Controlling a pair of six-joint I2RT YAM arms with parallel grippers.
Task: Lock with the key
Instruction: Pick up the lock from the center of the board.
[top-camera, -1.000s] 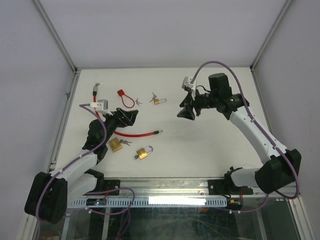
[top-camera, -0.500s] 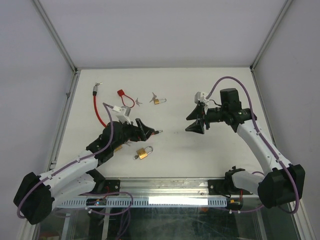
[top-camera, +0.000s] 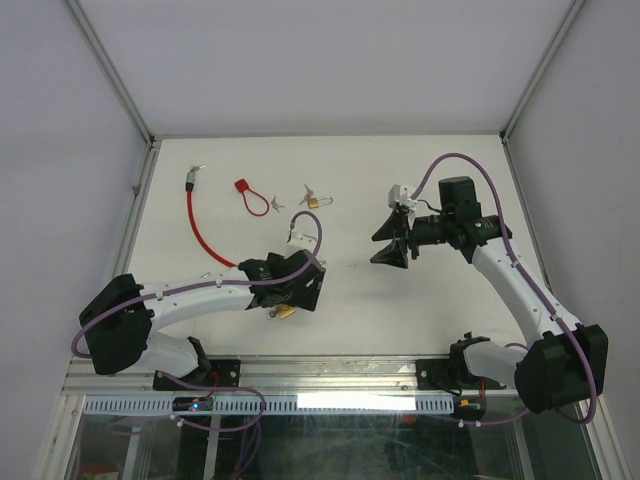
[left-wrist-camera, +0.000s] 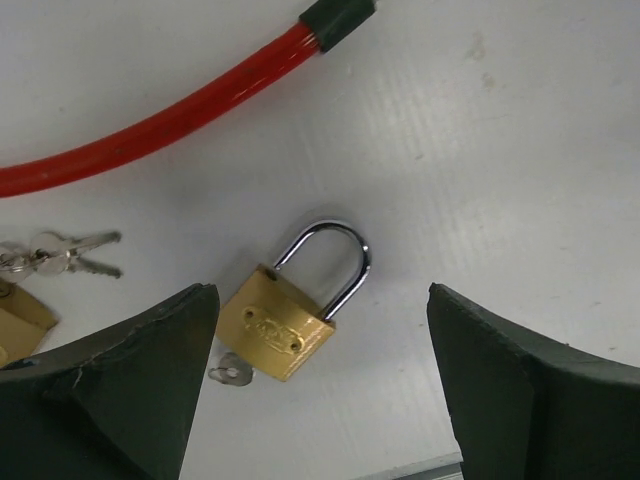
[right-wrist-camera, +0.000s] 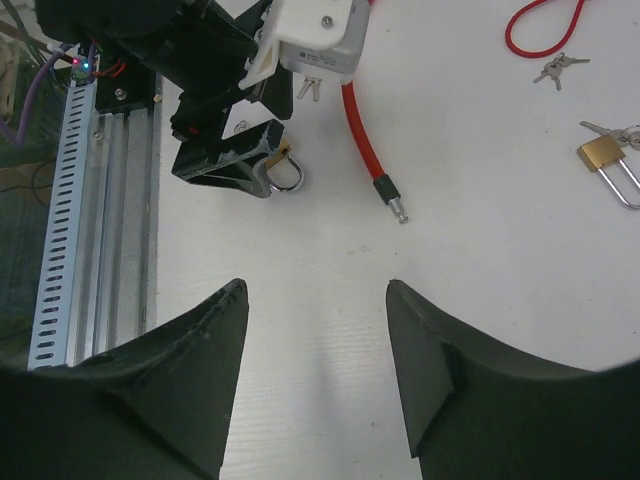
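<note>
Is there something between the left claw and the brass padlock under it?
Nothing visible. The brass padlock lies on the bare table, below the open left claw. The red cable passes beyond its shackle, not over it.

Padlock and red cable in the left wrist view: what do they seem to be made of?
Padlock: body looks like brass, yellow with a satin sheen; its shackle looks like polished steel, silvery with bright highlights. Red cable: probably a glossy plastic sleeve, judging by its smooth shine; what lies inside is hidden.
</note>
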